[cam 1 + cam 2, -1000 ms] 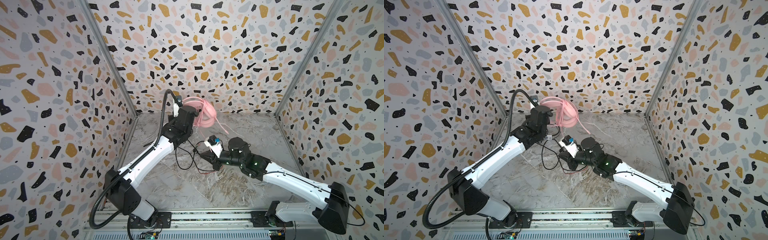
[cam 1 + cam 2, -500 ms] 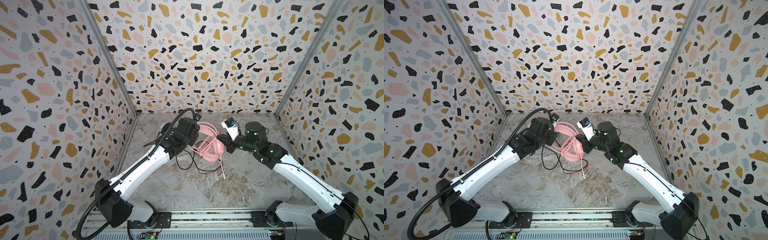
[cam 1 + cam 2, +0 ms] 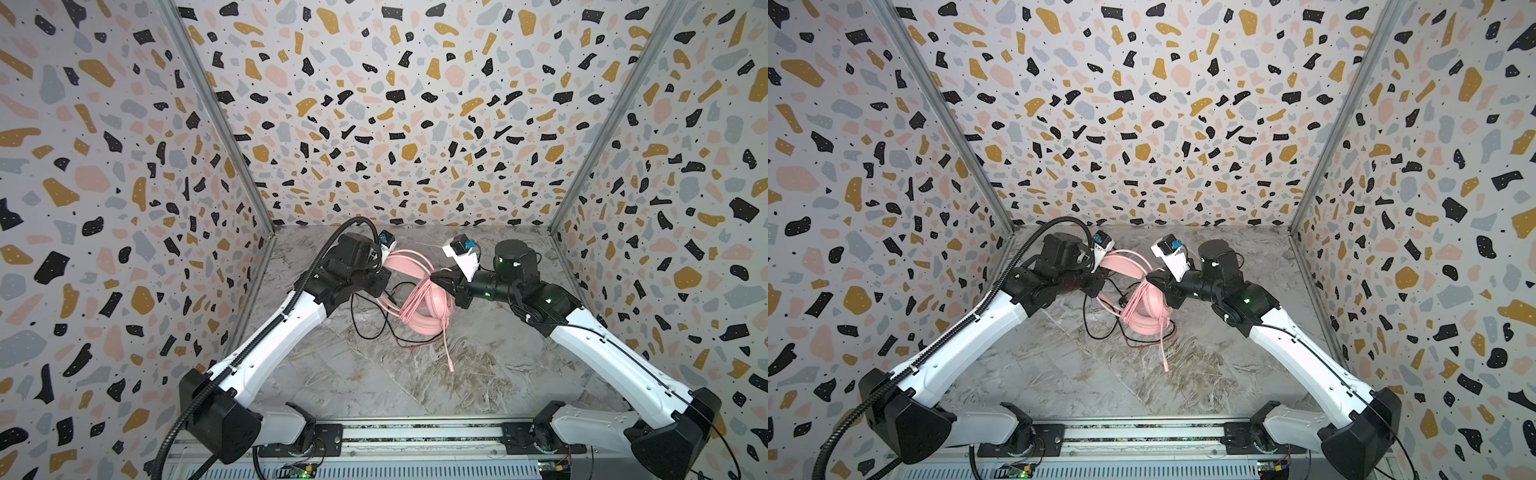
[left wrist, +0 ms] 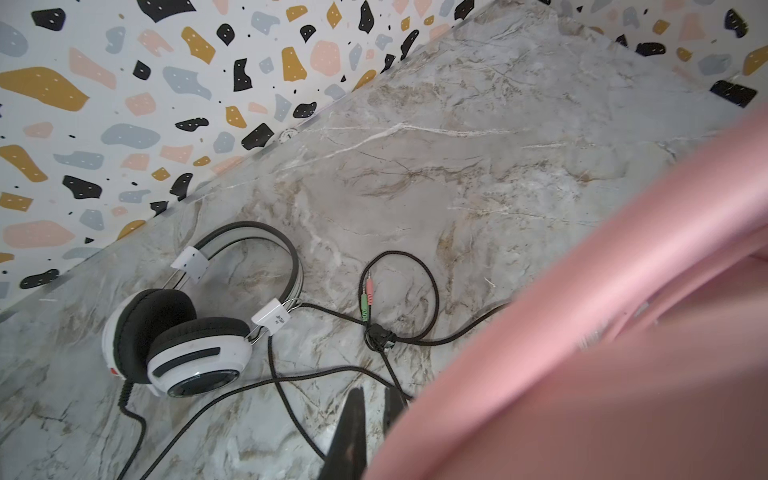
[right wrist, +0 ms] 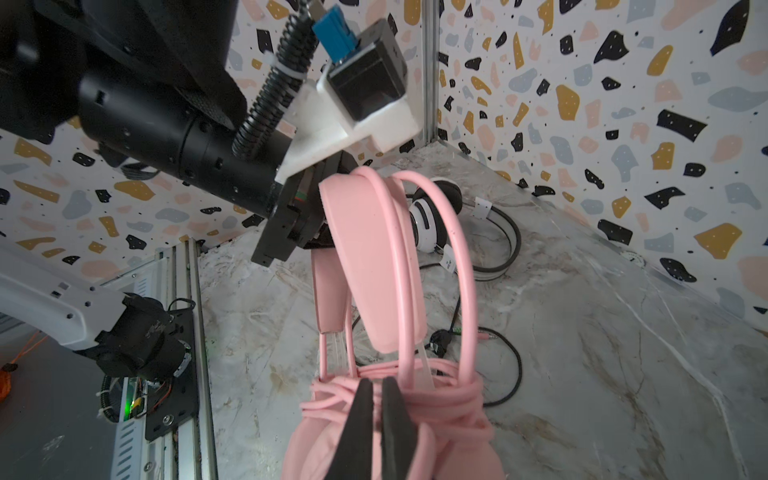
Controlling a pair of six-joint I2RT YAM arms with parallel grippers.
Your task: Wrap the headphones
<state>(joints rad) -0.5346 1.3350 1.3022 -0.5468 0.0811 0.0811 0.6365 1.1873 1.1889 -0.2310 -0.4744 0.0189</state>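
pink headphones [image 3: 432,305] are held upright near the middle of the table [image 3: 374,374] in both top views. the left gripper [image 3: 385,279] is shut on the headband [image 3: 409,258]. the right gripper [image 3: 435,279] is shut on the pink cable [image 3: 411,303], which goes round and round them. its loose end [image 3: 448,353] hangs free above the table.

left wrist view: white headphones [image 4: 178,340] lie flat by the wall [image 4: 124,124], with the black cable [image 4: 419,291] all loose beside them. the headband is a blur here, so the hold is hard to judge.

right wrist view: the closed jaws pinch the pink cable. i think the job now is to tuck the loose end in tight, pull gently, and keep the headband steady. no box or bin shows.
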